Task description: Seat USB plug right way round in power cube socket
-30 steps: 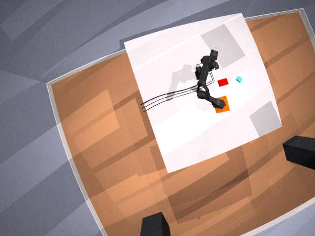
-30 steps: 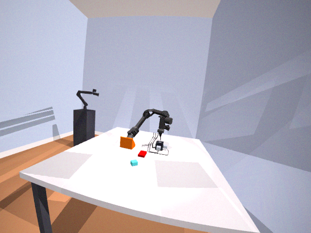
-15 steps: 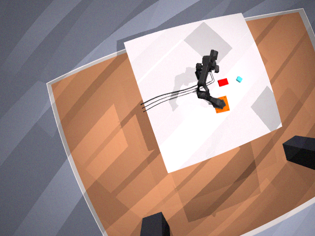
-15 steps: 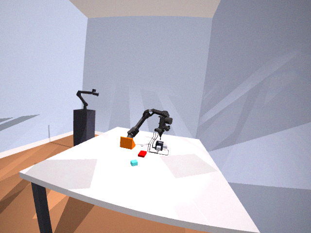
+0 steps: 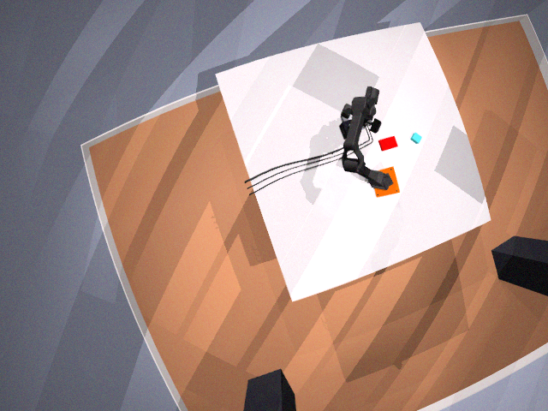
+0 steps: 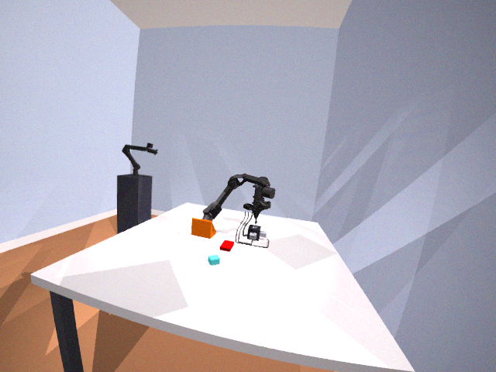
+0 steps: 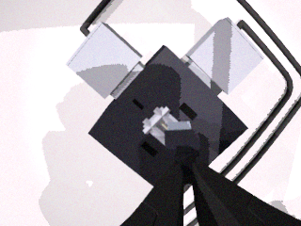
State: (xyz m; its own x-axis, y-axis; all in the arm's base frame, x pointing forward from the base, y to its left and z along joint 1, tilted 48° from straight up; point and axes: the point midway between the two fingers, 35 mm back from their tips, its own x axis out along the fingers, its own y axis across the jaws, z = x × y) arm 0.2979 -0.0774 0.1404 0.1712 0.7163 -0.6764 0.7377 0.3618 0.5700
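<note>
While the tool (image 6: pixel 256 221) (image 7: pixel 186 172) grips the plug (image 7: pixel 181 137), nearly shut, misalignment threatens.
Pushing down crooked could jam it again.

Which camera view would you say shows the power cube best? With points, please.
The wrist view: the power cube's (image 5: pixel 344 128) (image 6: pixel 254 227) (image 7: pixel 127 115) dark top and slots fill its middle. The exterior view shows it small, side-on; the top view shows only part beside the arm (image 5: pixel 354 133) (image 6: pixel 224 196).

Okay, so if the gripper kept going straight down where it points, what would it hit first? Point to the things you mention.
Likely the socket (image 7: pixel 155 123) on the power cube (image 6: pixel 253 232) (image 7: pixel 165 71), via the plug (image 7: pixel 181 137) in its jaws; the exact gap is unclear.
</note>
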